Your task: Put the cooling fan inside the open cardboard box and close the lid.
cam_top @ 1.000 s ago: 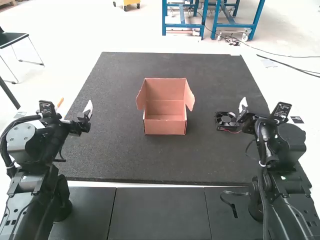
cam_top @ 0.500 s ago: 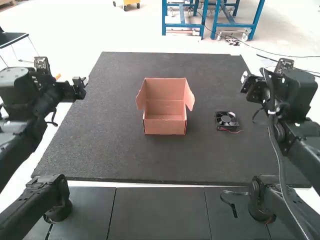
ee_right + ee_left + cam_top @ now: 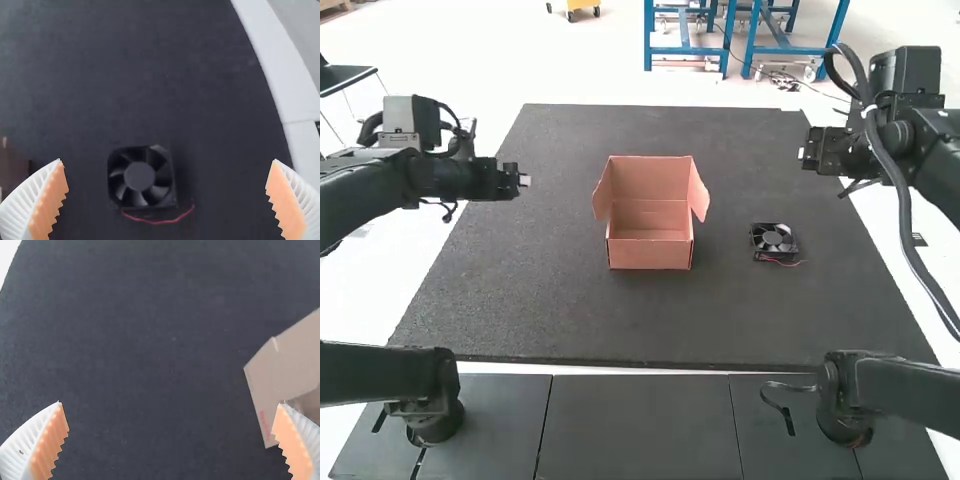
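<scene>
On the black rubber mat (image 3: 520,300), near the open brown cardboard box (image 3: 650,215) on the right arm's side, we find the small black square plastic cooling fan (image 3: 774,241) lying flat. Our right gripper (image 3: 812,150) hovers high near it, fingers spread wide and empty. Our left gripper (image 3: 520,181), equally wide and empty, hangs across the box. We judge the fan light and rigid, best pinched across opposite outer edges.

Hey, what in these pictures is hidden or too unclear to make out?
- High view: the near floor inside the cardboard box, hidden by its front wall.
- Left wrist view: most of the box, cut off by the picture's edge past one flap.
- High view: the cooling fan, its blades too small to tell apart.
- Right wrist view: the fan's underside, resting on the mat.
</scene>
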